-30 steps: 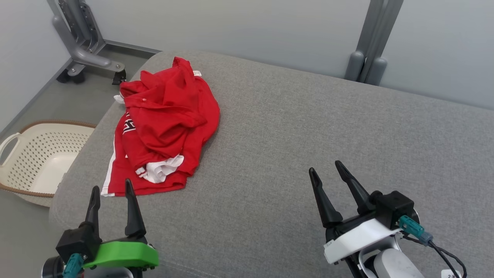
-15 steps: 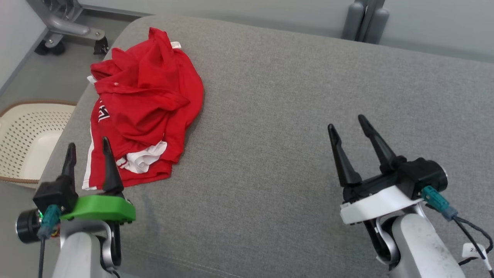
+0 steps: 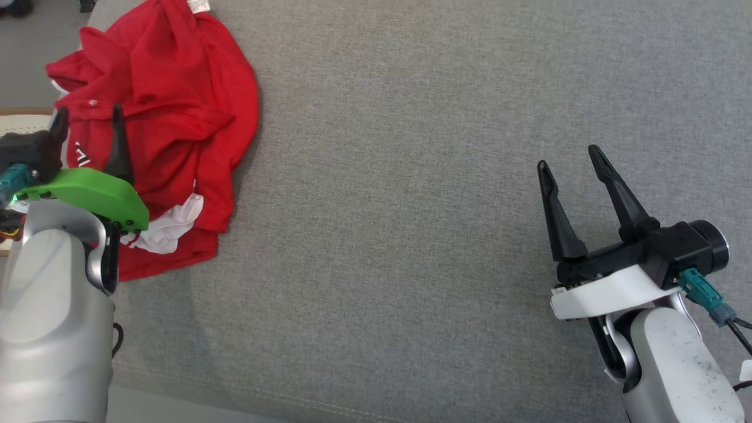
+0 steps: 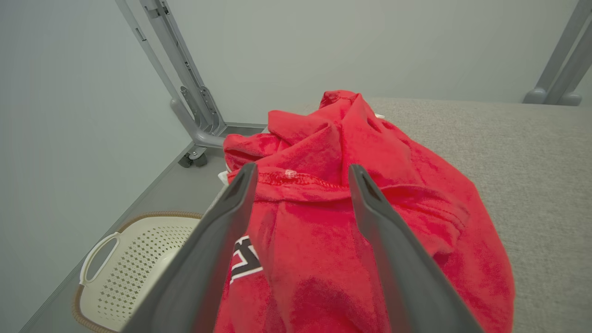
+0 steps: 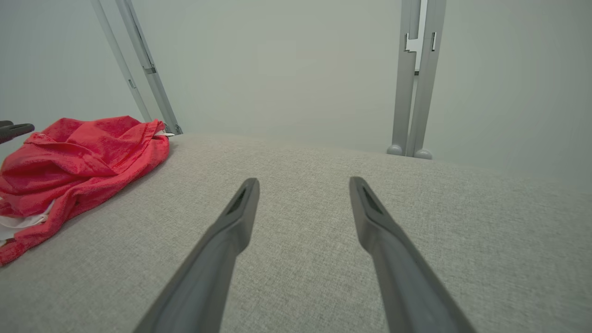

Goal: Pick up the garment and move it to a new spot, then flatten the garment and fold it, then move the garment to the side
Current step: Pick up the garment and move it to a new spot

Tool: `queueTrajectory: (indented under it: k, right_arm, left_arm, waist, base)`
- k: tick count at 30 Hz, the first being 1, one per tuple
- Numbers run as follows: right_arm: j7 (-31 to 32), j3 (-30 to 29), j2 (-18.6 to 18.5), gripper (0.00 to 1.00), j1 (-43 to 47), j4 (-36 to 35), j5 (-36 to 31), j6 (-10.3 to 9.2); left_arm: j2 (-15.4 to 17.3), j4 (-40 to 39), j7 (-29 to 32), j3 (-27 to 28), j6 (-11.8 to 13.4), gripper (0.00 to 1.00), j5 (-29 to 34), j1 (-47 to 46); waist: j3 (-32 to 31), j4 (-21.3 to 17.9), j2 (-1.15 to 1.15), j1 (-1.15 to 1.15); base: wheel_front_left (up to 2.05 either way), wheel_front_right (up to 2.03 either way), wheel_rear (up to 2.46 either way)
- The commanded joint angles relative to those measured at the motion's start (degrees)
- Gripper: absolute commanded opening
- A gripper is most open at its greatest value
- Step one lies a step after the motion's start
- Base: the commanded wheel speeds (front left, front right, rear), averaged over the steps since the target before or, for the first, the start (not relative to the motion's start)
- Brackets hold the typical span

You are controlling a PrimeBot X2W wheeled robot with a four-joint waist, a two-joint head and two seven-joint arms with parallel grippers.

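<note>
The red garment (image 3: 170, 117) lies crumpled in a loose heap at the left end of the grey padded bench (image 3: 411, 176), white fabric showing at its near edge, a black-and-white print on its left side.

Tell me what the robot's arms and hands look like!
Both arms are silvery grey. The left gripper has a bright green bracket, the right gripper a white one. Each has two long, pointed black fingers and a teal plug; a black cable trails from the right one.
</note>
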Motion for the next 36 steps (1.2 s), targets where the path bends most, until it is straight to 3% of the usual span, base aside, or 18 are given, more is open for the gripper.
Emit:
queueTrajectory:
  k: [1, 14, 15, 16, 27, 31, 36]
  right_arm:
    - [-0.2, 0.1, -2.0, 1.0, -0.1, -0.4, 0.0, 0.0]
    - [-0.2, 0.9, -1.1, 1.0, -0.2, -0.8, -0.3, 0.0]
    - [-0.2, 0.9, -1.1, 1.0, -0.3, -0.7, -0.3, 0.0]
    - [-0.2, 1.1, -1.0, 1.0, -0.3, -0.6, -0.3, 0.0]
    - [-0.2, 1.8, 1.0, 1.0, 0.9, 1.1, 0.1, 0.0]
    - [-0.2, 1.6, 1.9, 1.0, 1.4, 1.6, 0.5, 0.0]
    - [-0.2, 1.8, 3.1, 1.0, 2.4, 2.3, 0.9, 0.0]
  left_arm:
    - [1.0, 1.3, 0.5, -0.1, -0.3, 1.0, 0.6, -2.0]
    - [5.3, 12.3, 1.8, -3.6, -0.7, 1.0, 2.4, -11.3]
    - [5.3, 12.8, 1.7, -3.8, -0.7, 0.33, 2.6, -11.6]
    - [5.2, 13.6, 1.5, -3.9, -0.8, 0.0, 2.4, -12.0]
    - [5.5, 13.3, -4.3, -5.2, -1.5, 0.0, 1.7, -11.0]
    - [5.1, 6.7, -5.3, -3.8, -0.6, 0.0, 0.6, -9.4]
    - [4.0, -9.4, -5.3, -1.7, 1.4, 0.0, 1.1, -4.3]
  waist:
    - [2.1, -1.8, 0.0, 0.0]
    - [3.7, -3.5, 0.0, 0.0]
    - [3.7, -3.6, 0.0, 0.0]
    - [3.5, -3.6, 0.0, 0.0]
    - [-2.5, -3.8, 0.0, 0.0]
    - [-5.6, -3.9, 0.0, 0.0]
    - [-8.9, -4.5, 0.0, 0.0]
  base:
    - [0.0, 0.0, 0.0]
    - [0.0, 0.0, 0.0]
    - [0.0, 0.0, 0.0]
    - [0.0, 0.0, 0.0]
    - [0.0, 0.0, 0.0]
    - [0.0, 0.0, 0.0]
    - [0.0, 0.0, 0.0]
